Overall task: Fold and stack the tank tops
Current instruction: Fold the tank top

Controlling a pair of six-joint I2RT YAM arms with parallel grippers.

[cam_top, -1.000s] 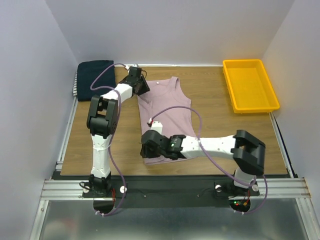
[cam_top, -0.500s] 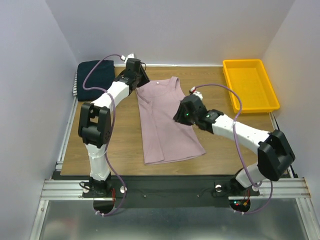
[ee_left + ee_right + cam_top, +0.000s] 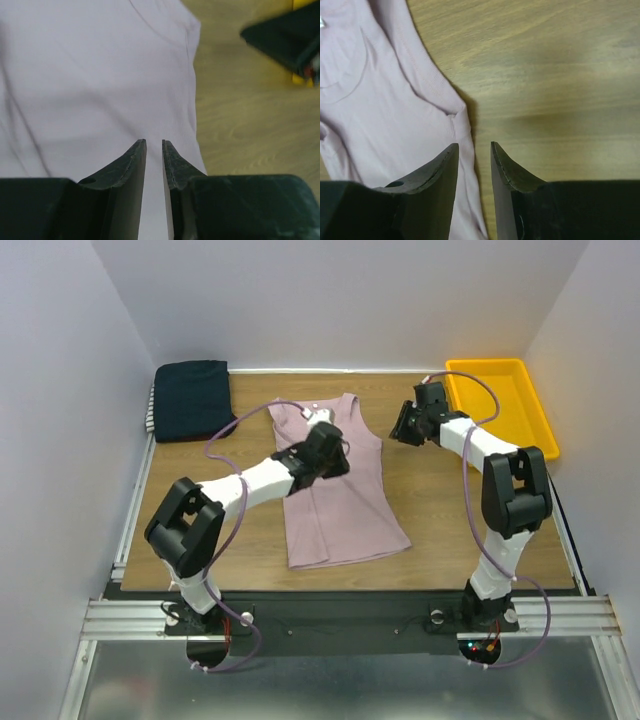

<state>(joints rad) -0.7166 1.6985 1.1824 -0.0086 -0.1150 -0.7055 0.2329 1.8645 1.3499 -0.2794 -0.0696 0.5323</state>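
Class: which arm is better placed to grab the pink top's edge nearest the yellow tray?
Probably the right arm: the right gripper hangs beside that edge of the pink tank top, while the left gripper is over the cloth's middle.

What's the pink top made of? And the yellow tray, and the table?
The pink top looks like soft, thin cloth, matte: it lies flat with faint creases and stitched edges. The yellow tray seems hard plastic: smooth, evenly coloured, stiff raised rim. The table looks like wood or a wood-look board: brown grain streaks show.
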